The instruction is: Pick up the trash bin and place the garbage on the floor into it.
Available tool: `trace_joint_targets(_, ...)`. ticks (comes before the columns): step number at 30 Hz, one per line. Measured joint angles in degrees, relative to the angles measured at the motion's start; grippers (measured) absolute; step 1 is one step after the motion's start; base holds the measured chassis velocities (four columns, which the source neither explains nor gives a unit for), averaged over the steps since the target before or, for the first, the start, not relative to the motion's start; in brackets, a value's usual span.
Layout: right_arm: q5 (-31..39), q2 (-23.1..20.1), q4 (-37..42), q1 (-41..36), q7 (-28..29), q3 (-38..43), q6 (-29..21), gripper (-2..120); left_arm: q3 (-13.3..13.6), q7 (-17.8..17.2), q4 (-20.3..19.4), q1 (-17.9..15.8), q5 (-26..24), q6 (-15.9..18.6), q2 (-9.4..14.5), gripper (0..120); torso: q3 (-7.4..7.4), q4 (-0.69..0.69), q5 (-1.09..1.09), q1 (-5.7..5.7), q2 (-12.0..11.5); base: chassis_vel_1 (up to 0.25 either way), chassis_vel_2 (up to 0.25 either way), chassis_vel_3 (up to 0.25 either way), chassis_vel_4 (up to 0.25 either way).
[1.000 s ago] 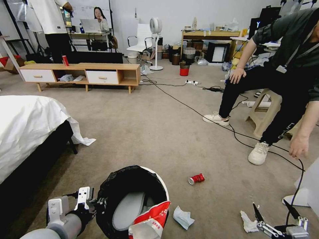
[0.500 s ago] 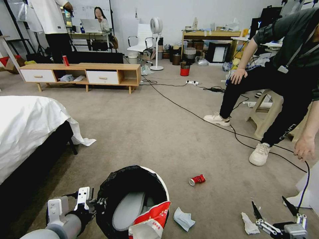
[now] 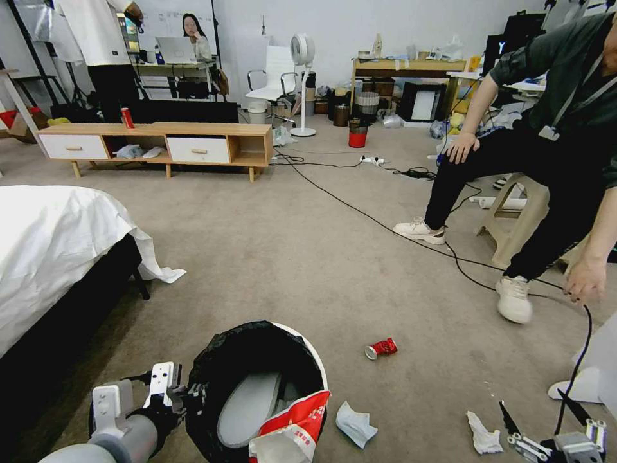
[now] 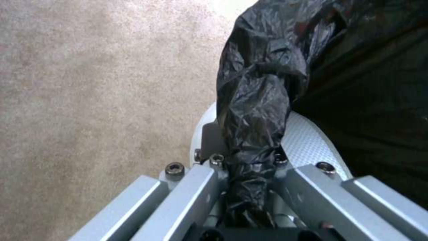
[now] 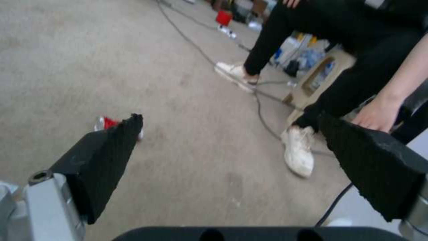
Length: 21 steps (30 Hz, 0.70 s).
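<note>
left gripper [image 4: 249, 174] low at the near left, jaws clenched on the bag-wrapped rim of the trash bin [image 3: 302, 350], black liner bunched between them in the left wrist view. bin held close in front of the robot, mouth tipped toward the head camera, red snack packet [image 3: 292, 424] draped over its near edge, half in and half out. right gripper [image 3: 556, 427] low at the near right, jaws released and spread wide, nothing between them, hovering above the floor [image 3: 289, 257]. garbage not yet collected: crumpled white tissue [image 3: 483, 434] just beside the right gripper on its inner side, a second tissue [image 3: 355, 424] near the bin's right side, crushed red can [image 3: 380, 348] farther out on the carpet, between bin and the seated person's shoes. black cable [image 3: 578, 347] running close by the right gripper, held up by a person's hand [image 3: 583, 281]. step in hand, by judgement: bin secured, right arm lining up for the nearest piece. next move likely calls for lowering the spread jaws over the near tissue, pinching soft paper flat against carpet, steering clear of the cable, then carrying across to the bin mouth.
</note>
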Motion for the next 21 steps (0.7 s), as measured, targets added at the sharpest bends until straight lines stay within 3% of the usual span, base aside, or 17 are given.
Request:
trace_joint_targets(11, 0.0, -0.3, -4.0, 0.1, -2.3, -1.7, 1.7, 100, -0.5, 0.1, 0.2, 0.8, 0.4, 0.0, 0.0, 1, 0.0, 0.01, 0.0, 0.0, 0.0, 0.0, 0.0, 0.0, 0.0)
trace_joint_targets(21, 0.8, -1.0, -5.9, -1.0, -1.8, -3.1, -1.8, 100, -0.4, 0.1, 0.4, 0.7, 0.7, 0.0, -0.2, 1, 0.0, 0.0, 0.0, 0.0, 0.0, 0.0, 0.0, 0.0, 0.0)
